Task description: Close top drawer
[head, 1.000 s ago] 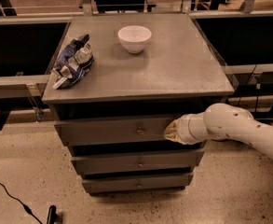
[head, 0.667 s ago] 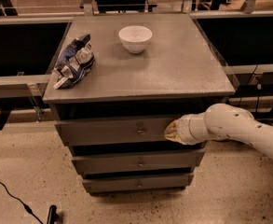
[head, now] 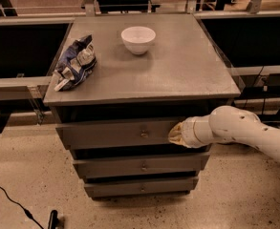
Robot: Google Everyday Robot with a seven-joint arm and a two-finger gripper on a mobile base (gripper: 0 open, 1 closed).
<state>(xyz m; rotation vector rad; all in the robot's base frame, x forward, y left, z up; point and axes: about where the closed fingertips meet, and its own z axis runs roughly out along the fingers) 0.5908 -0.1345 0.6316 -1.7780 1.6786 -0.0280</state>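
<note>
Against the front panel of the top drawer [head: 111,135], just right of its knob [head: 143,134], the gripper [head: 174,134] presses, evidently to shove it home beneath the cabinet top [head: 177,75]; claw state cannot be told.

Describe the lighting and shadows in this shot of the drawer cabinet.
Camera view: warm, dim light from above, brightest on the cabinet top and the white bowl, with no harsh glare. Camera view: a deep shadow band lies under the overhang, just above the top drawer. Camera view: the pale gripper, at the drawer front right of the knob, is well lit.
</note>
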